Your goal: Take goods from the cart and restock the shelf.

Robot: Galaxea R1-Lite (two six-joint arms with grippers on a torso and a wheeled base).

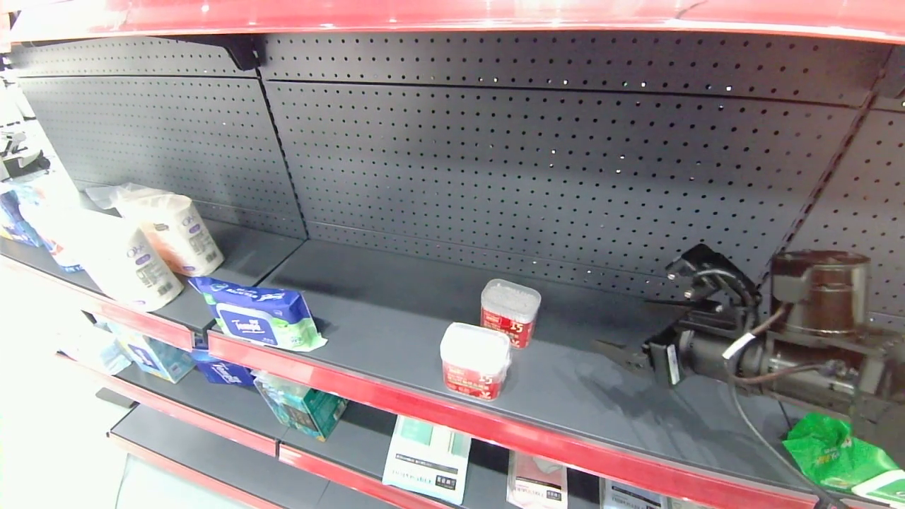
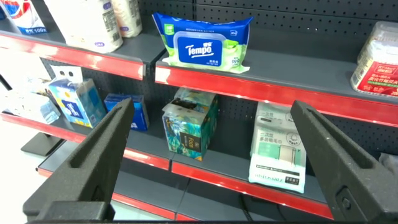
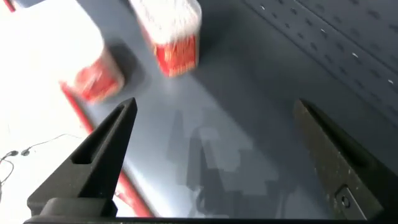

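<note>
Two squarish cotton-swab tubs with red labels and clear lids stand upright on the grey shelf [image 1: 396,304], apart from each other. The front tub [image 1: 475,360] sits close to the shelf's red front edge [image 1: 339,377]. The rear tub [image 1: 510,312] stands at about one o'clock from it, deeper on the board. In the right wrist view both lie ahead of the fingers, the rear tub [image 3: 171,37] farther in and the front tub [image 3: 93,71] by the red edge.

The right gripper [image 3: 214,104] is over the bare shelf at about three o'clock from the front tub, well apart from it. Its jaws are spread wide with nothing between them.

At about nine o'clock from the tubs, a blue and green wet wipes pack [image 1: 261,314] leans at the front edge, slightly overhanging it. Farther out at ten o'clock, two wrapped paper rolls stand upright, one [image 1: 131,261] nearer the edge and one [image 1: 177,233] behind it. At four o'clock, at the shelf's right end, lies a green plastic pack [image 1: 841,452]. A grey pegboard [image 1: 530,155] backs the shelf.

The left gripper [image 2: 211,106] faces the shelving lower down, jaws wide apart and empty. Ahead of it, on the lower shelf, are a teal tissue box [image 2: 189,124], a white pack [image 2: 278,152] at its three o'clock, and blue boxes [image 2: 74,102] at its nine o'clock. The wet wipes pack [image 2: 202,40] is on the board above.
</note>
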